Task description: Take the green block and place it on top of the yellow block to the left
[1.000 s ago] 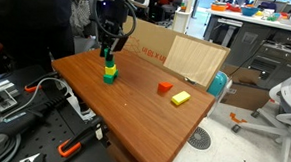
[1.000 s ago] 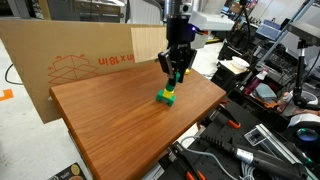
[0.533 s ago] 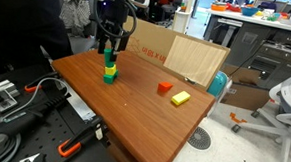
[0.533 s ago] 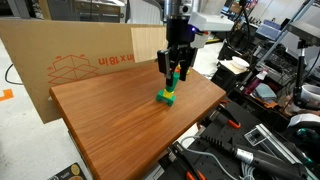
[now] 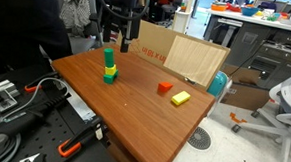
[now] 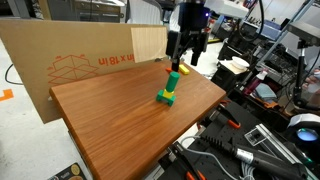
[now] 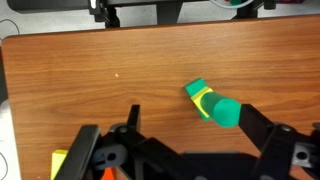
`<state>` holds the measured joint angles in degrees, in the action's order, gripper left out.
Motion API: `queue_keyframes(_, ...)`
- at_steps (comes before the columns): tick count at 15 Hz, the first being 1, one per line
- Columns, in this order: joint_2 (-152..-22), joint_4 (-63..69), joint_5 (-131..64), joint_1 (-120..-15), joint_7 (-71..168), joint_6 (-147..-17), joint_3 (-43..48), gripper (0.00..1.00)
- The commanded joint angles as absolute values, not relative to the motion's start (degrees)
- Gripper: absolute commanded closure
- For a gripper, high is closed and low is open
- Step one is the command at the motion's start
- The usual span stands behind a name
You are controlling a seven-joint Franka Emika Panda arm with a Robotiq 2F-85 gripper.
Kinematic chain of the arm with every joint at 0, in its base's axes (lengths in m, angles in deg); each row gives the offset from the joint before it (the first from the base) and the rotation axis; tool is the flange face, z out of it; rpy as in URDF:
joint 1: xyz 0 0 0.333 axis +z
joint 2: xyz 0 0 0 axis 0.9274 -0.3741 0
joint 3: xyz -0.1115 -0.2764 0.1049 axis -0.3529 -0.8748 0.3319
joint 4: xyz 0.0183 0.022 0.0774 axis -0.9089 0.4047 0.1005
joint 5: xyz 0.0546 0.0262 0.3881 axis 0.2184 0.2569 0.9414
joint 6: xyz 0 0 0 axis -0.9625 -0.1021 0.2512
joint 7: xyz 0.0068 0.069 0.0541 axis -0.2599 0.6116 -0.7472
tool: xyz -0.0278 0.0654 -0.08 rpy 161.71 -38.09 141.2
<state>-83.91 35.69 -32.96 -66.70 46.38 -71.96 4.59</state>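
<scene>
Pincer (image 5: 116, 37) stands wide and empty, clear above the green block (image 5: 109, 57), which rests on the yellow block (image 5: 108, 69). Your arm points straight down over the tabletop (image 5: 134, 105).

The Panda arm (image 6: 190, 14) enters from the 12 o'clock edge in both exterior views, its wrist vertical, so the Robotiq gripper (image 5: 117, 33) points straight down toward 6 o'clock. The jaws stand spread wide (clearest in the wrist view, where the black fingers (image 7: 92, 148) rise from the bottom edge, one at 7 o'clock, its mate at 5 o'clock), gripping nothing.
</scene>
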Motion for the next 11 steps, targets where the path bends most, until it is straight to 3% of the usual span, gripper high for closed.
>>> queue_keyframes(1,-78.1,39.8,-35.9,-69.3,45.9,-72.6,2.3,0.00)
queue_keyframes(11,-80.1,39.7,-35.9,-73.9,36.4,-71.9,0.1,0.00)
